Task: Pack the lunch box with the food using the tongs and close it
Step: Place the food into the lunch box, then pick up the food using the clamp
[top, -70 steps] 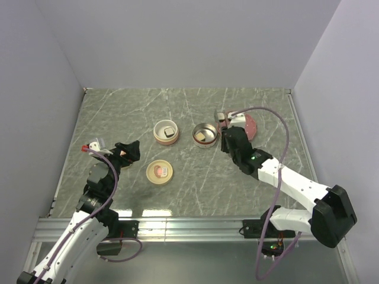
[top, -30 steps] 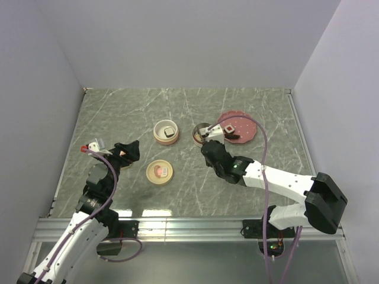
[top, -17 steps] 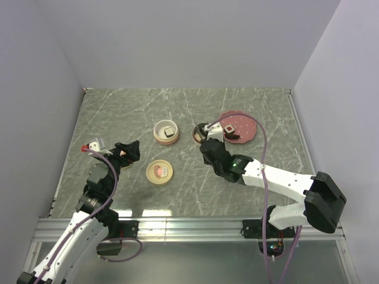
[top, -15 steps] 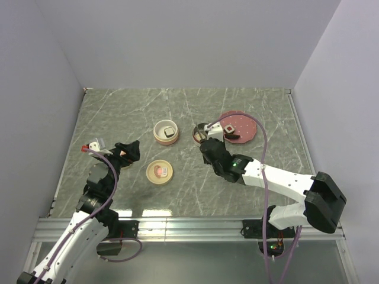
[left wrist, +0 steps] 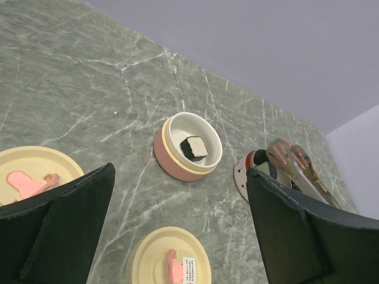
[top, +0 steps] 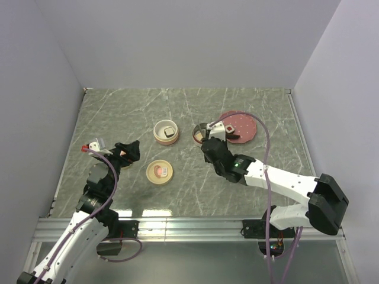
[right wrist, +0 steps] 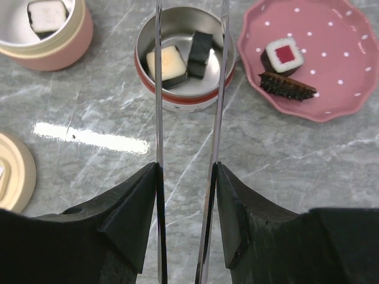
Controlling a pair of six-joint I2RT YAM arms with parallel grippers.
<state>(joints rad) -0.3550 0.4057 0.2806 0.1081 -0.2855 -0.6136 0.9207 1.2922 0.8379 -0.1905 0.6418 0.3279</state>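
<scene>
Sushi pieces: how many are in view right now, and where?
4. A white-centred piece in the pink bowl; a flat piece and a tilted piece in the metal bowl; a red-centred piece on the pink plate. None looks hidden.

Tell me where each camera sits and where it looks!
Top external: above and behind, looking down at the table; left arm and right arm show.
Left wrist: on the left arm, facing the pink bowl; open left end effector frames it.
Right wrist: on the right arm, facing down at the metal bowl; right end effector grips the tongs.
Shared: both wrists see the pink bowl.
</scene>
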